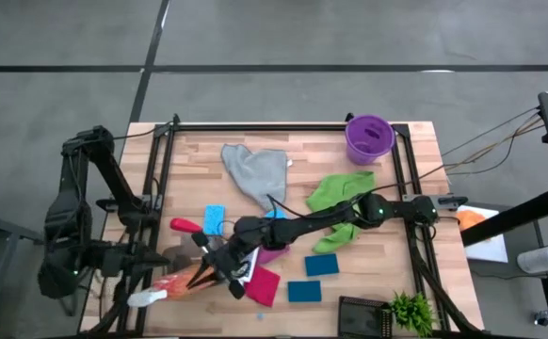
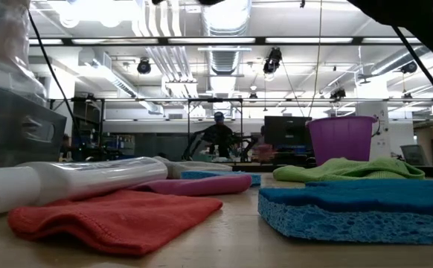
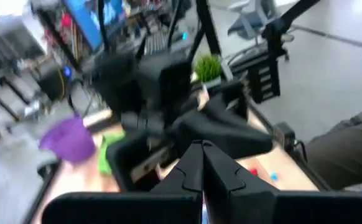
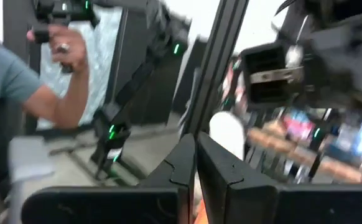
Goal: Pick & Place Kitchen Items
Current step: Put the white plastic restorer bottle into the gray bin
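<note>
the wooden table [image 1: 255,141] is a pale butcher-block top inside a black frame, standing on a grey concrete floor [image 1: 274,38] crossed by dark lines. on it lie a grey cloth [image 1: 255,171] near the far middle, a green cloth [image 1: 335,193] to its right, a purple bucket [image 1: 369,138] at the far right corner, blue sponges [image 1: 320,266] near the front, a red cloth [image 1: 263,285] beside them, and a small green plant [image 1: 411,311] at the front right corner. the right gripper [image 1: 219,270] reaches across the table to the front left, fingers pressed together, over an orange bottle [image 1: 166,285] standing upright; whether it touches the bottle cannot be told. the left gripper [image 3: 203,165] is also pressed together, at the table's left edge. the low view shows a workshop with ceiling ducts, strip lights and a person [image 2: 219,134] far behind.
</note>
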You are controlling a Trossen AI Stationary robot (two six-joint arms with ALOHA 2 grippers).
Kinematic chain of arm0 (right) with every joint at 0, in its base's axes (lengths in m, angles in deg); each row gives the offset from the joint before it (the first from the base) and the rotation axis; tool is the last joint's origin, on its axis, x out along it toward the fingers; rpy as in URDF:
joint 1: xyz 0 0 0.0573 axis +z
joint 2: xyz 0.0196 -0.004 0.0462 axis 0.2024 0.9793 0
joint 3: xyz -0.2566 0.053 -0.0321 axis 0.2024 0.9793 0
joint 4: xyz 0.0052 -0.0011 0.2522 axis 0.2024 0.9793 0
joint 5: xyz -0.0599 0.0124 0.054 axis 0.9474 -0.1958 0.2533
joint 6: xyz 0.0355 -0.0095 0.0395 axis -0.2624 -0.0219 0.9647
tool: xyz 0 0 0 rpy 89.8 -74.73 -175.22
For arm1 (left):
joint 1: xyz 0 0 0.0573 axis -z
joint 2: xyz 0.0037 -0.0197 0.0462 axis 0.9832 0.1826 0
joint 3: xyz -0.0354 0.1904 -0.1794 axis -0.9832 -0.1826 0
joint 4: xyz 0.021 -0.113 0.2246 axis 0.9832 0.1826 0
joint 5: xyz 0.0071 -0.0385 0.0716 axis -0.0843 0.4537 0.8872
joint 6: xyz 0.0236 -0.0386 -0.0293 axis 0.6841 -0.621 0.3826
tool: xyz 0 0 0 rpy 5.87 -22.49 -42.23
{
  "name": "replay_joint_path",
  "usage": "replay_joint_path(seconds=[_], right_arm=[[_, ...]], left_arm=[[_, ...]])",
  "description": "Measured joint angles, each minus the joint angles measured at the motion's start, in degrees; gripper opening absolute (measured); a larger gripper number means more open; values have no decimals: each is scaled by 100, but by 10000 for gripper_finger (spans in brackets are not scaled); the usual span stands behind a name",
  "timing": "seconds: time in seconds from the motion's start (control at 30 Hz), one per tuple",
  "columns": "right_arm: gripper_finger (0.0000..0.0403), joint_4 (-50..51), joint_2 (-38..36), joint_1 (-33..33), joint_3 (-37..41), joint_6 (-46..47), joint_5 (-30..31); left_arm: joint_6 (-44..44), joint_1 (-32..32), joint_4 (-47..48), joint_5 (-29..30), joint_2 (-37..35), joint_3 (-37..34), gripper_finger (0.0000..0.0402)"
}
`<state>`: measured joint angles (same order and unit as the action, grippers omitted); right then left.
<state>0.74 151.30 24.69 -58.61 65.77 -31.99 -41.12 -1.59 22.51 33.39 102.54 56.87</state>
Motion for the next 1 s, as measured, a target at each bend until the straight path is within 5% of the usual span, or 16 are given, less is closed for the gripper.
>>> replay_joint_path(seconds=[0.17, 0.4, 0.7, 1.0], right_arm=[[18, -1545, -79, -139, 731, 109, -39], [18, -2628, -672, -266, 2287, 300, -59], [18, -1932, -2750, -188, 4778, -399, 62], [18, -1104, -4821, 66, 6760, -783, 1500]], left_arm=[[618, 66, -369, -694, -1, 516, 0], [-393, 83, 109, -3080, 92, 1155, 0], [-1088, 83, 731, -3148, 656, 1254, 54], [-1694, 81, 945, -2931, 1152, 1505, 166]])
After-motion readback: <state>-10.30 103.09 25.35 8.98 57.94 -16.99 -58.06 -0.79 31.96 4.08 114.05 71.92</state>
